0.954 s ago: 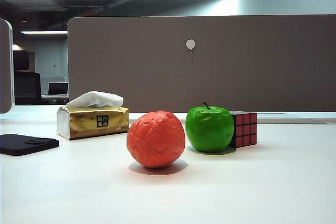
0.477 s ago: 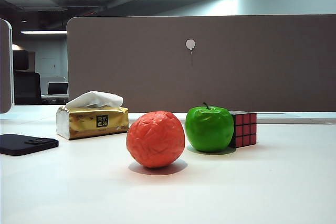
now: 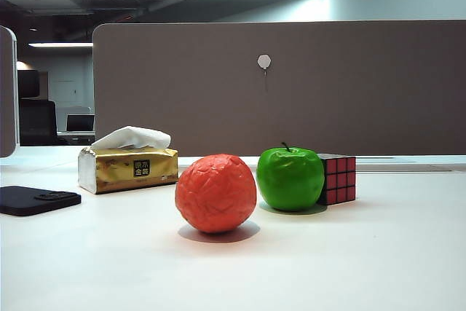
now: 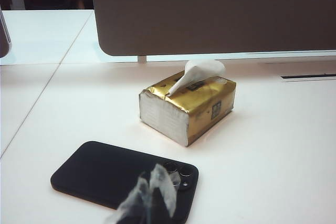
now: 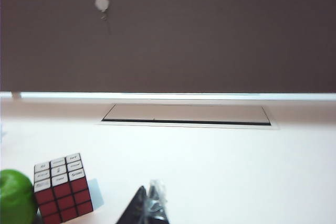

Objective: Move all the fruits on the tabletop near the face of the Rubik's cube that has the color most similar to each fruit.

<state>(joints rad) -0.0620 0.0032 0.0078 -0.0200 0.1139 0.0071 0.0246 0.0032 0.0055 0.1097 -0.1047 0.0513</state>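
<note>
Nothing has shifted since a second ago. Exterior view: the green apple (image 3: 290, 178) touches the Rubik's cube (image 3: 338, 178), with the orange-red fruit (image 3: 215, 193) just beside the apple, and a gold tissue box (image 3: 129, 167) and black phone (image 3: 36, 199) farther from the cube. Left wrist view: the left gripper (image 4: 148, 201), fingertips pressed together, hangs over the phone (image 4: 118, 177). Right wrist view: the right gripper (image 5: 148, 206), closure unclear, sits near the cube (image 5: 62, 187).

We see a glossy green apple (image 3: 290, 178), a wrinkled orange-red ball (image 3: 215, 193), a black-gridded cube (image 3: 339, 178) with red-pink squares facing us, a gold tissue box (image 3: 131, 168), a black phone (image 3: 36, 199) and a white table (image 3: 364, 253).
</note>
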